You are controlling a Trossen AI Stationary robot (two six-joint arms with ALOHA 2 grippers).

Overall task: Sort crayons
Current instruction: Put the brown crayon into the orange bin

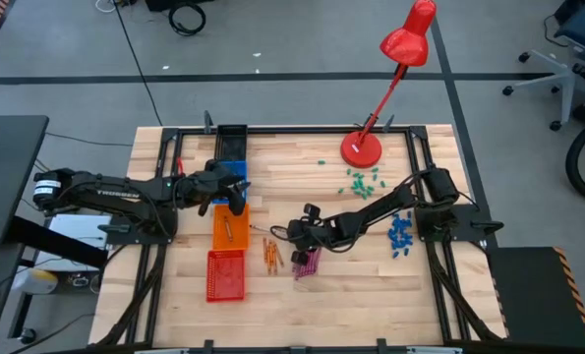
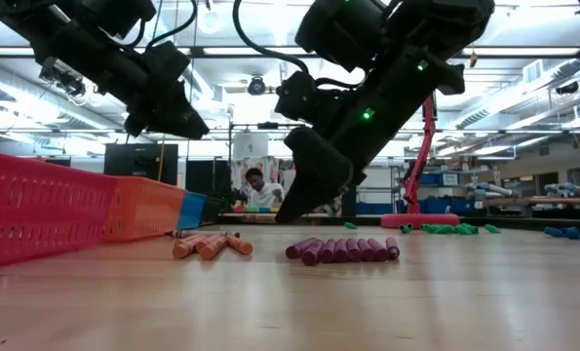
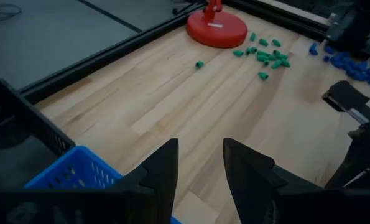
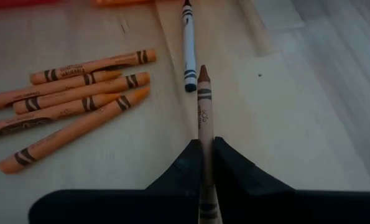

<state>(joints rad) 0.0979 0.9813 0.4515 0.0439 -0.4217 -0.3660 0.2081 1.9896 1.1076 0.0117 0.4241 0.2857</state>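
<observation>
Right gripper (image 4: pixel 205 163) low over table, pinching seemingly brown crayon (image 4: pixel 203 106).

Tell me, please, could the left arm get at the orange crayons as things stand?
Probably yes: the left end effector hovers open over the bins, and the orange crayons lie uncovered nearby, beside the right end effector.

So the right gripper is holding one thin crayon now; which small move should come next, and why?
Probably lift and carry it to its colour group. The right gripper is shut on a thin brown crayon low over the wooden table, beside the loose orange crayons, so it is not sorted yet.
</observation>
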